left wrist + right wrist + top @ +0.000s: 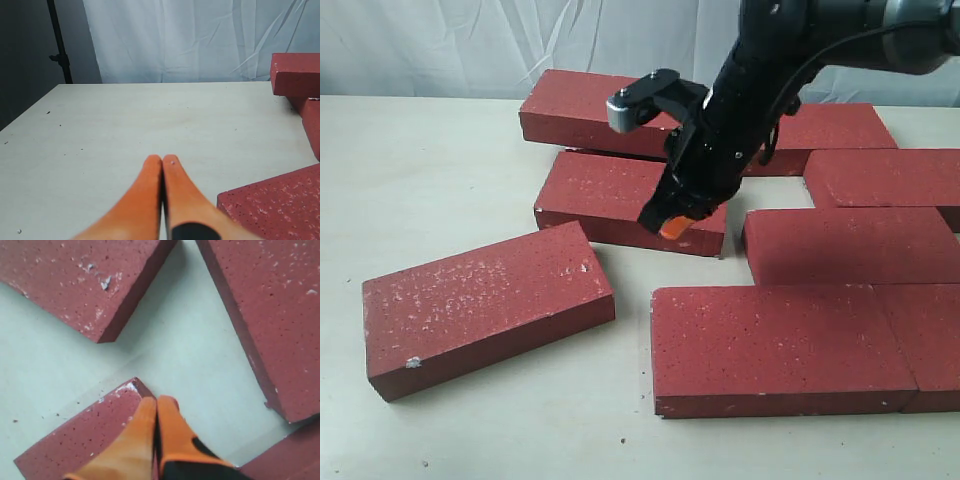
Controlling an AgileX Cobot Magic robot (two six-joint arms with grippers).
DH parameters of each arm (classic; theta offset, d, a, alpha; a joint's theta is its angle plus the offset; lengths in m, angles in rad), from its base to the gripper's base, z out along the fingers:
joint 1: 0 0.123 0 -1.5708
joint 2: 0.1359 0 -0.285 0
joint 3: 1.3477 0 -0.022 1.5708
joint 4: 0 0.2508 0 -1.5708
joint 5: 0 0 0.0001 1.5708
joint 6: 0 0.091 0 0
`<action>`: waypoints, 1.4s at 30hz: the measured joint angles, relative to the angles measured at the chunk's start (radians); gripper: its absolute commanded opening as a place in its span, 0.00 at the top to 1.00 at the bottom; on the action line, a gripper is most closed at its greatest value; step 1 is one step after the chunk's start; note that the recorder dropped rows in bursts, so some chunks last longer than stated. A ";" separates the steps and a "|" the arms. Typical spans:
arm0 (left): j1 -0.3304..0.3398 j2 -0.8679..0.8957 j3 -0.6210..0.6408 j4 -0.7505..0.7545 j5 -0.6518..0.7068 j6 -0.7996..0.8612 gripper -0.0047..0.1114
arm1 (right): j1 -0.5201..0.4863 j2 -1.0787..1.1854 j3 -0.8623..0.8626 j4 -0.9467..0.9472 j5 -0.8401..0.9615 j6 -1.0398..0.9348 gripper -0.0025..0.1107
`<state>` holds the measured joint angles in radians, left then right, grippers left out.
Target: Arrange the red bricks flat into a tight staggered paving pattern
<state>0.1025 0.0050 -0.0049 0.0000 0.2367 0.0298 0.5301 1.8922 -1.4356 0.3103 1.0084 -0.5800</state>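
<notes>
The right gripper (672, 224), pressed together, sits at the near right corner of a loose brick (605, 190) lying flat on the tabletop (450, 160), its length running leftward, with the laid bricks (840, 245) just to the right.

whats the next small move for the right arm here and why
Probably push the middle brick's near right corner backward, squaring it against the back row. The shut right gripper sits at that brick's near corner, and the brick still lies at a slight angle.

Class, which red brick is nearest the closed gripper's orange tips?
The slightly angled brick in the middle, second from the back: the right gripper is at its near right corner.
</notes>
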 measured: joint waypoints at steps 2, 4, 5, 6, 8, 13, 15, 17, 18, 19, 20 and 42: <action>0.000 0.000 0.000 0.000 0.000 0.000 0.96 | 0.007 0.023 0.000 -0.023 -0.005 0.002 0.98; 0.000 0.000 0.000 0.000 0.000 0.000 0.96 | 0.007 0.056 0.000 -0.035 0.002 0.000 0.98; 0.000 0.000 0.000 0.000 0.000 0.000 0.96 | 0.007 0.078 0.000 -0.044 0.000 -0.002 0.98; 0.000 0.000 0.000 0.000 0.000 0.000 0.96 | 0.009 0.088 0.000 -0.049 -0.007 -0.002 0.98; 0.000 0.000 0.000 0.000 0.000 0.000 0.96 | 0.009 0.110 0.000 -0.060 -0.043 -0.002 0.98; 0.000 0.000 0.000 0.000 0.000 0.000 0.96 | 0.009 0.128 0.000 -0.124 -0.071 -0.003 0.98; 0.000 0.000 0.000 0.000 0.000 0.000 0.96 | 0.009 0.134 0.000 -0.146 -0.077 -0.003 0.98; 0.000 0.000 0.000 0.000 0.000 0.000 0.96 | 0.009 0.142 0.000 -0.155 -0.089 -0.003 0.98; 0.000 0.000 0.000 0.000 0.000 0.000 0.96 | 0.009 0.148 0.000 -0.161 -0.094 -0.003 0.98; 0.000 0.000 0.000 0.000 0.000 0.000 0.96 | 0.009 0.150 0.000 -0.168 -0.101 -0.003 0.98; 0.000 0.000 0.000 0.000 0.000 0.000 0.96 | 0.009 0.155 0.000 -0.180 -0.111 0.001 0.98; 0.000 0.000 0.000 0.000 0.000 0.000 0.96 | 0.009 0.175 0.000 -0.493 -0.243 0.195 0.98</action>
<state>0.1025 0.0050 -0.0049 0.0000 0.2367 0.0298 0.5394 2.0669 -1.4356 -0.1832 0.7654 -0.3852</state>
